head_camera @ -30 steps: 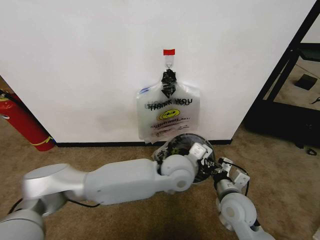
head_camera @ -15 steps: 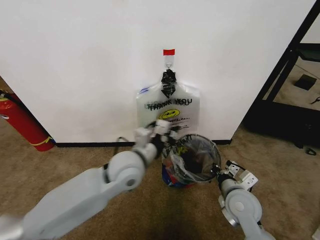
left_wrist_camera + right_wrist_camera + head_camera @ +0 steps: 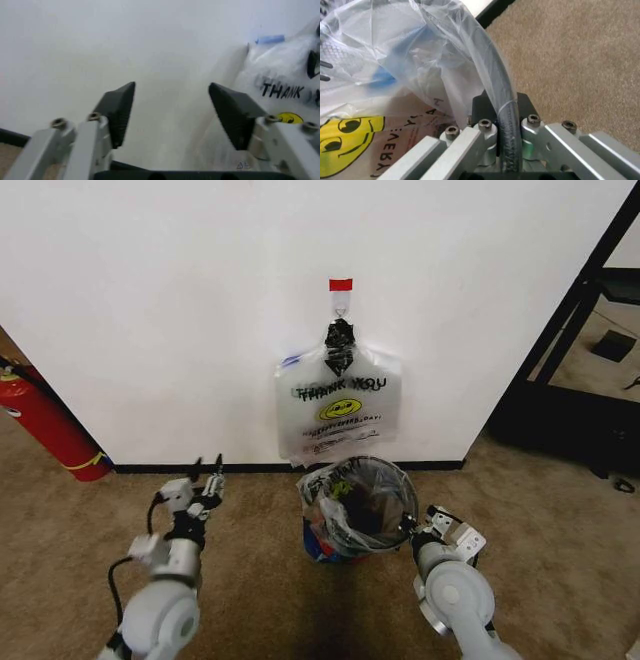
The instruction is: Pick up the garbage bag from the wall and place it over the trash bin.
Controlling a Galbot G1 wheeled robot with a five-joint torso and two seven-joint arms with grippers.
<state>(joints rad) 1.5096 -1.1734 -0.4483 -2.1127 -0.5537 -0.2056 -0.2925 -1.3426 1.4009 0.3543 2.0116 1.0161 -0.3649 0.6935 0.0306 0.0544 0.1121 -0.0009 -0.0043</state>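
The garbage bag point(image 3: 333, 520) lines the trash bin point(image 3: 408, 498), its see-through film draped over the round black rim, on the carpet below the wall point(image 3: 150, 300). My right gripper point(image 3: 420, 527) sits at the bin's right side. In the right wrist view the right gripper point(image 3: 502, 103) is shut on the film-covered rim point(image 3: 499, 77), with the garbage bag point(image 3: 395, 56) and its yellow smiley print beside it. My left gripper point(image 3: 207, 468) is open and holds nothing, well left of the bin. In the left wrist view the left gripper point(image 3: 172, 90) faces the white wall.
A flat bundle of "THANK YOU" bags point(image 3: 340, 415) hangs by a black tie from the hook point(image 3: 340, 305) under a red tape patch point(image 3: 340, 284). A red fire extinguisher point(image 3: 45, 425) leans at far left. A black frame point(image 3: 580, 330) stands at right.
My left arm has pulled back from the bin and swung out to the left, letting go; the bag now sits spread over the bin. The right gripper stays at the rim.
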